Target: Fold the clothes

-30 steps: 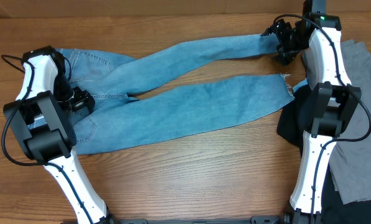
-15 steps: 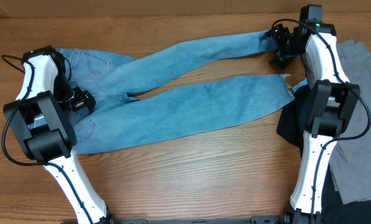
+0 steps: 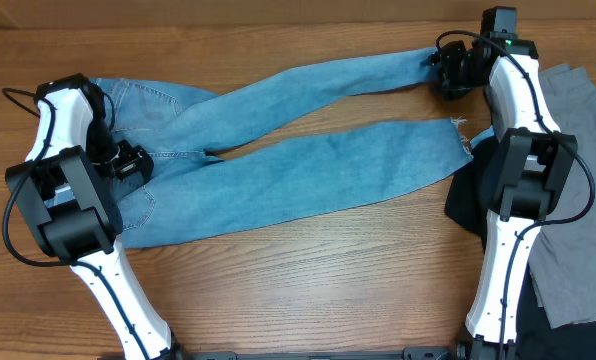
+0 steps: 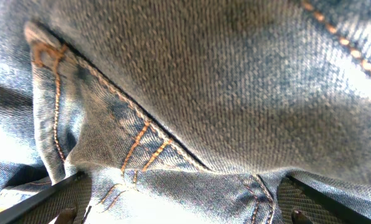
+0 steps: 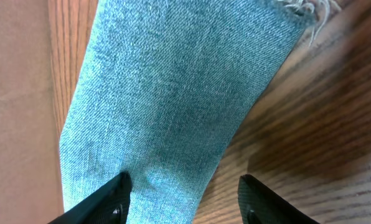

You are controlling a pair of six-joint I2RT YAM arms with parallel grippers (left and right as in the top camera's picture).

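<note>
Light blue jeans [image 3: 298,160] lie flat across the wooden table, waist to the left and both legs running right. My left gripper [image 3: 130,162] sits low over the seat near the waist. In the left wrist view its fingers [image 4: 55,202] stand wide apart, the left gripper [image 4: 185,211] open with stitched denim [image 4: 192,81] under it. My right gripper [image 3: 446,72] is at the end of the far leg. In the right wrist view the right gripper [image 5: 188,202] is open astride the leg's edge, one finger [image 5: 114,199] on the denim [image 5: 173,99], the other over wood. The frayed hem [image 5: 304,9] shows.
A grey garment [image 3: 578,150] and a black garment [image 3: 468,205] lie at the right, under and beside the right arm. The near leg's frayed hem [image 3: 460,135] ends close to them. Bare wood [image 3: 308,280] fills the front of the table.
My right gripper has lowered and shifted a little to the left onto the far leg's end, and its jaws have narrowed. The left gripper and the jeans have not moved.
</note>
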